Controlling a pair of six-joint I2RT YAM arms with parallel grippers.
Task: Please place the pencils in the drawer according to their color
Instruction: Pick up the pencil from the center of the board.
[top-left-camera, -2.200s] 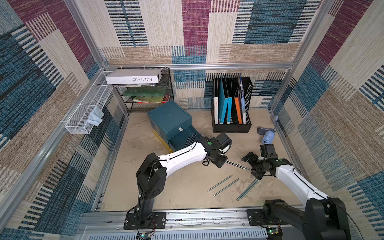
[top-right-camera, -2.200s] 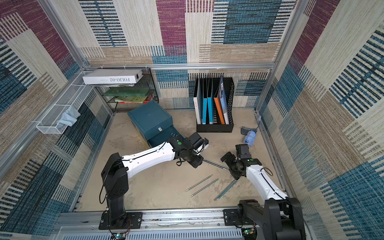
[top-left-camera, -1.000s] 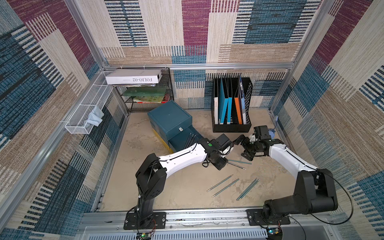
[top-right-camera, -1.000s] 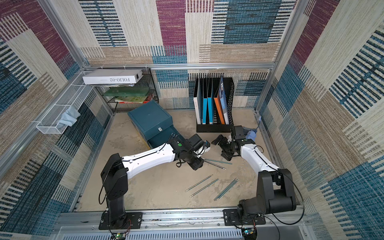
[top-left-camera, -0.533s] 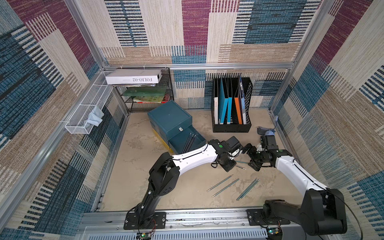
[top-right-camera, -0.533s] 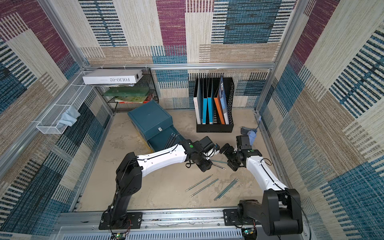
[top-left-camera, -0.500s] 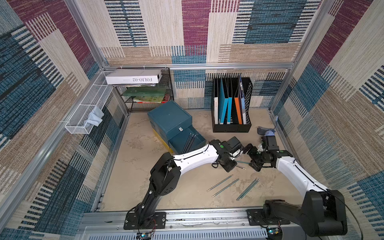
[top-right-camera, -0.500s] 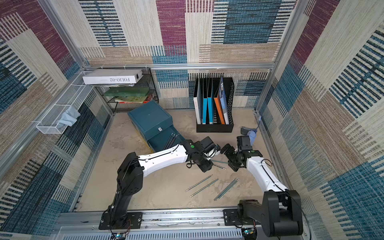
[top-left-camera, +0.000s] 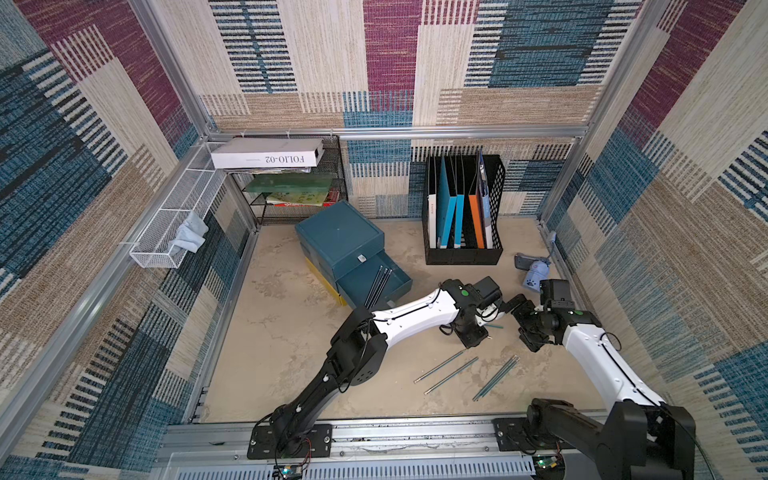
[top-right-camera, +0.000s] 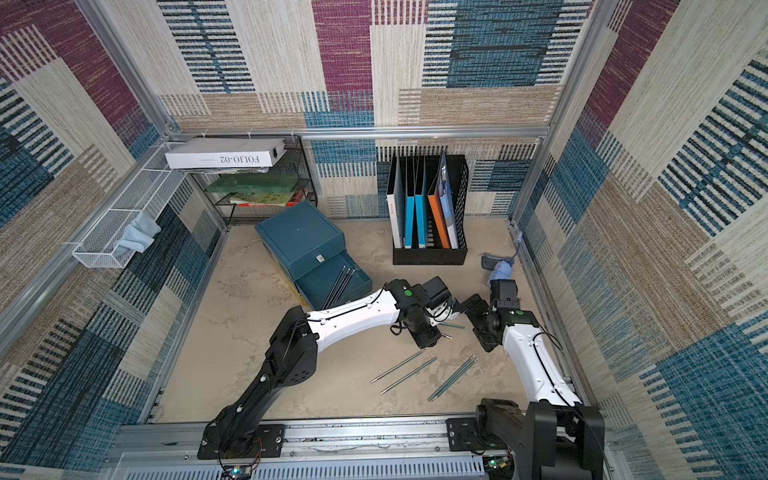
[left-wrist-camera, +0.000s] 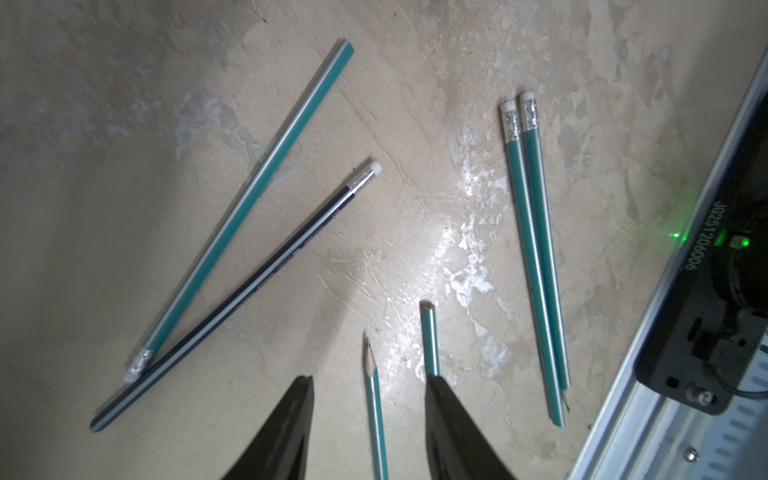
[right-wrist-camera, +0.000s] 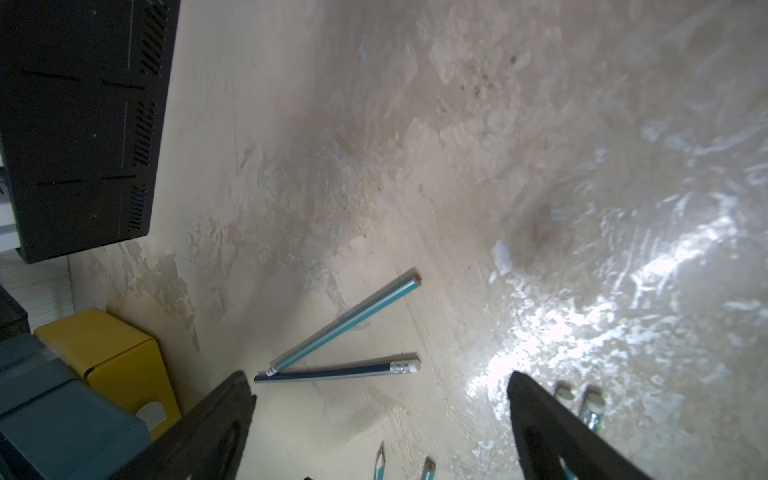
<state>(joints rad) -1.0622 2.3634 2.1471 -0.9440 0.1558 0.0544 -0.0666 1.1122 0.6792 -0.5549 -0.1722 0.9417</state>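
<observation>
**A Room of Patches**

The walls (top-left-camera: 395, 62) are woven cloth in blue, purple and tan patches. The floor (top-left-camera: 282, 332) is sandy and blotchy, with shiny spots of light. On the left wall hangs a white wire basket (top-left-camera: 183, 195). At the far side stand a black wire shelf (top-left-camera: 334, 170) and a black file holder (top-left-camera: 463, 255).
</observation>
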